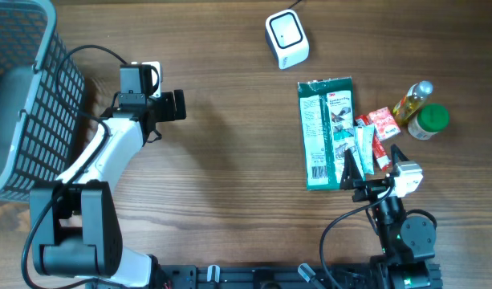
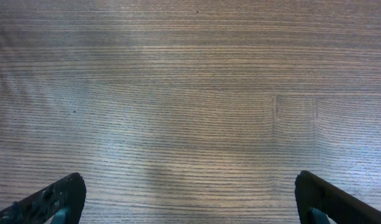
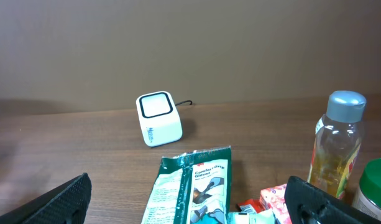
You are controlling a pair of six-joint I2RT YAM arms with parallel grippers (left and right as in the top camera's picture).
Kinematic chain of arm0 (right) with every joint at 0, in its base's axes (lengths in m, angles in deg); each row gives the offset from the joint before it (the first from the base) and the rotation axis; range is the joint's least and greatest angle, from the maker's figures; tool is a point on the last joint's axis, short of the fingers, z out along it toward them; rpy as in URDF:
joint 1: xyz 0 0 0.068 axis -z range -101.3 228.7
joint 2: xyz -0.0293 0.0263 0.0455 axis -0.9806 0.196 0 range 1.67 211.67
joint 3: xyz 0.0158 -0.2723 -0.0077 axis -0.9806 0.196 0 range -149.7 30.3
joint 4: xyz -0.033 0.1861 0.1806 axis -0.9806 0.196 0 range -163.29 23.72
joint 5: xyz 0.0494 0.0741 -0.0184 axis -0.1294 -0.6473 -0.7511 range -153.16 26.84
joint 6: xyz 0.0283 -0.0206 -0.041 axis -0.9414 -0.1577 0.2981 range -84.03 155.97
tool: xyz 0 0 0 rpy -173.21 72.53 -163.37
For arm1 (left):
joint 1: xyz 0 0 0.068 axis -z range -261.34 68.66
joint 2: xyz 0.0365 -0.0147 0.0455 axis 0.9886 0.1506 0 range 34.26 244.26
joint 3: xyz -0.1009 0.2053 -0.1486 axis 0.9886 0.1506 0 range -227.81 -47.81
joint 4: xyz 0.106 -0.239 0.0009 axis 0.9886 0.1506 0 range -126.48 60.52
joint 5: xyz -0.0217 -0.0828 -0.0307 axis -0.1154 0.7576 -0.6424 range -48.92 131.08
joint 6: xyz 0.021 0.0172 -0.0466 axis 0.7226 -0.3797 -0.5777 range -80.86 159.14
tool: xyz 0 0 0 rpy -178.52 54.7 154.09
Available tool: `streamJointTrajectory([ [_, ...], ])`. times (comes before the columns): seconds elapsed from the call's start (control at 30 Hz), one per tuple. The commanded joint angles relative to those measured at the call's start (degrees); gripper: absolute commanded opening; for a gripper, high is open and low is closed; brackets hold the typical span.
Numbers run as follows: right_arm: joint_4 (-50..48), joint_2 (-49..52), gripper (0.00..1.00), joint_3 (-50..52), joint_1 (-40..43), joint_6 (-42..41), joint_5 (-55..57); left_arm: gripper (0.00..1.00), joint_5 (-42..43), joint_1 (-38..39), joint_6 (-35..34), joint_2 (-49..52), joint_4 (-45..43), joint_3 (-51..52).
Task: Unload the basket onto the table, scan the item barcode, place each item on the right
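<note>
While the overhead view takes in the whole table [image 1: 229, 160], it alone shows the basket [image 1: 21, 96] at 9 o'clock and both arms in full. The left arm [image 1: 109, 160] rises from 7 o'clock and reaches toward 10 o'clock. Its wrist view gives only bare wood, with the left gripper [image 2: 189, 180] spread wide and holding nothing.

The right arm [image 1: 402, 233] sits folded at 5 o'clock. The right gripper [image 1: 372, 164] is over the near end of the pack [image 1: 326, 132], also spread wide with nothing pinched. Whether it touches the pack I cannot tell.

The pack lies flat at 3 o'clock, the scanner [image 1: 286, 38] well apart at 1 o'clock. The right wrist view shows from the side what overhead shows from above: the scanner's front, and the bottle [image 1: 412, 100] upright beside the jar [image 1: 428, 122]. Red packets [image 1: 380, 124] lie between pack and jar.
</note>
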Motion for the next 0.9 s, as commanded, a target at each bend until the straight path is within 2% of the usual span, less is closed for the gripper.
streamJointTrajectory([
  [0.0, -0.2, -0.5, 1.0, 0.0, 0.3, -0.6, -1.0, 1.0, -0.3, 0.0, 0.9, -0.5, -0.1, 0.0],
  [0.37, -0.2, -0.5, 1.0, 0.0, 0.3, -0.6, -0.9, 1.0, -0.3, 0.0, 0.9, -0.6, -0.1, 0.0],
  [0.5, -0.2, -0.5, 1.0, 0.0, 0.3, -0.6, -1.0, 1.0, -0.3, 0.1, 0.9, -3.4, 0.0, 0.0],
  [0.67, -0.2, -0.5, 1.0, 0.0, 0.3, -0.6, -1.0, 1.0, -0.3, 0.0, 0.9, -14.7, 4.2, 0.0],
  [0.87, -0.2, -0.5, 1.0, 0.0, 0.3, -0.6, -1.0, 1.0, -0.3, 0.0, 0.9, -38.3, 8.7, 0.0],
])
